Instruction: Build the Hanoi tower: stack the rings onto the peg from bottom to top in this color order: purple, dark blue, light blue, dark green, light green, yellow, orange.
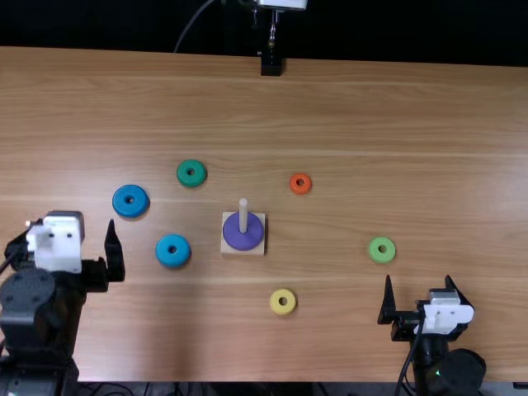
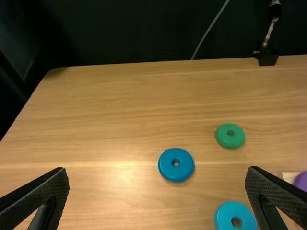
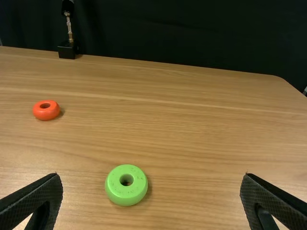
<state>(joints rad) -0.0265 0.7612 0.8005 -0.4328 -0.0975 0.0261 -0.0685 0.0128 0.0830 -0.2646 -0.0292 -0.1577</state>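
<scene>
Purple round ring [image 1: 238,238] sits around the pale upright peg [image 1: 243,213] on its square base [image 1: 225,247] in the top view — left gripper [image 1: 66,227] and right gripper [image 1: 418,278] spread wide, empty. Left wrist view: fingers far apart, round dark blue ring [image 2: 168,166] beyond. Right wrist view: fingers parted — round light green ring [image 3: 126,195] beyond.
</scene>
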